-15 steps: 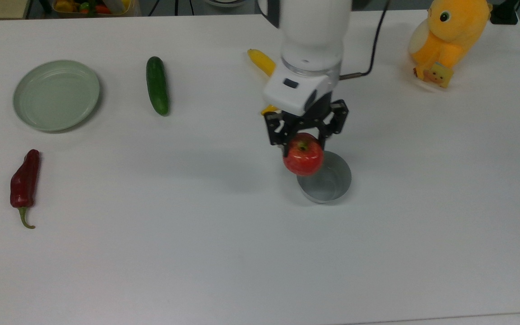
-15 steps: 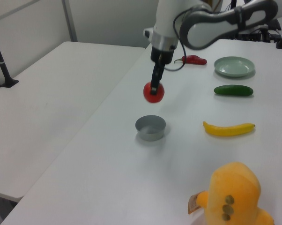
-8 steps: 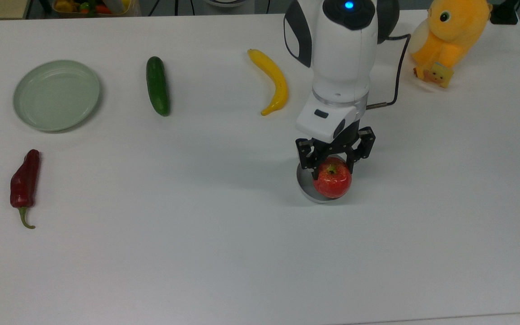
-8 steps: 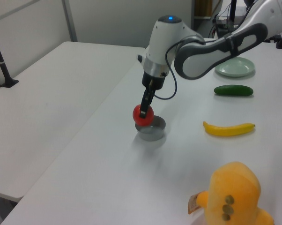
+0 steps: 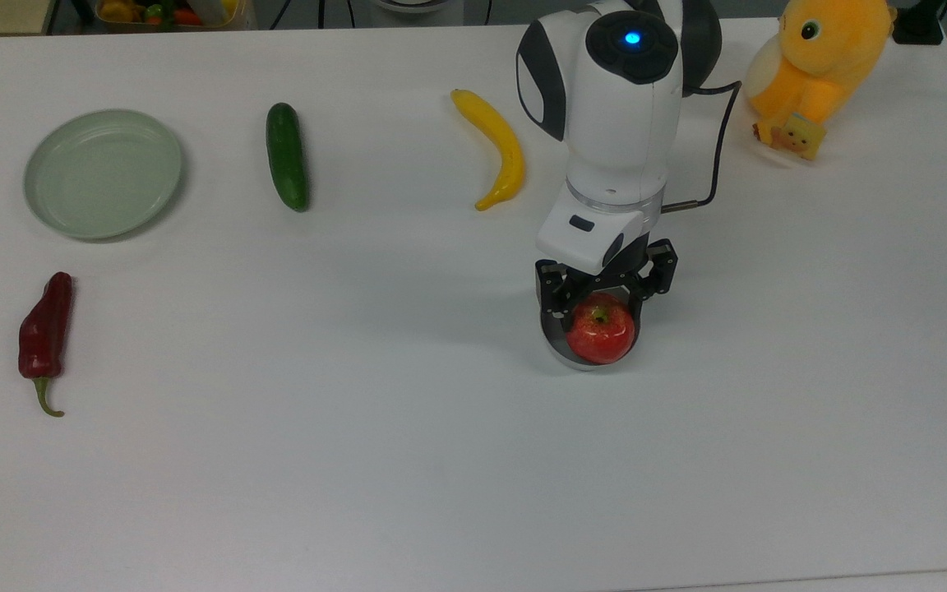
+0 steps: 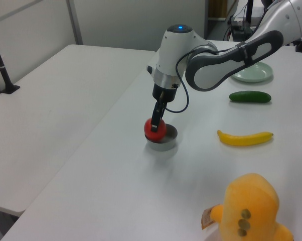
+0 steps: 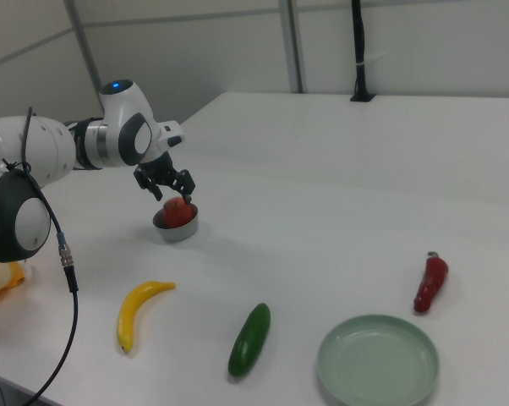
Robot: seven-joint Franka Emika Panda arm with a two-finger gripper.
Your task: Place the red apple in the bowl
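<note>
Over the last second I have carried the apple point(image 5: 600, 330) from beside the bowl point(image 5: 553, 347) to right above it and lowered it, so it now sits low in the bowl's mouth, roughly centred within the rim in the top view. That means the placing is nearly done; I judge that only finishing the release and a straight lift remain. My gripper point(image 5: 602, 306) is opening around the apple, one finger on each flank, stem up. My wrist points nearly straight down, and the forearm stretches away toward 12 o'clock in the top view. The banana point(image 5: 496, 146) lies at 11 o'clock from the bowl, well apart.
</note>
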